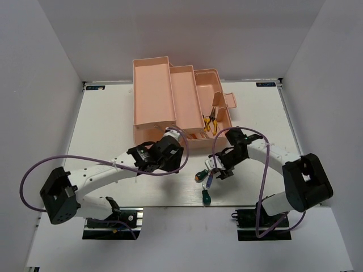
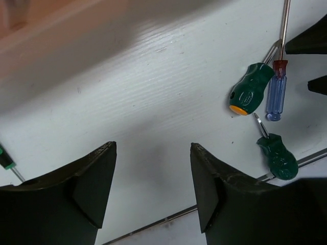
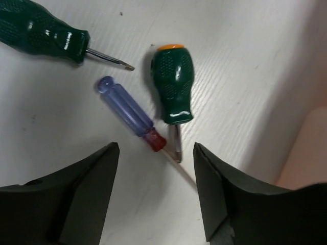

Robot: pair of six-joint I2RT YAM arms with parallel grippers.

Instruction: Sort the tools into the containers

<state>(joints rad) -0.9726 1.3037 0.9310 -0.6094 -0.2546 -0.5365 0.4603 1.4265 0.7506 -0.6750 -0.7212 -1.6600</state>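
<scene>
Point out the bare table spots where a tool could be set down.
Bare: the white table left of the toolbox, and the strip right of it toward the far-right edge. Crowded: under the right gripper, where the blue screwdriver and green screwdrivers cluster.

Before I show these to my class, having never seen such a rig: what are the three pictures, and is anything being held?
The overhead picture shows two robot arms on a white table. The other two come from cameras on their wrists, with dark fingers at the bottom. The left gripper and right gripper are both open and hold nothing. Under the right one lie a blue-handled screwdriver, a green stubby screwdriver with an orange cap and a second green stubby screwdriver. Behind stands an open pink toolbox with yellow-handled pliers inside.
</scene>
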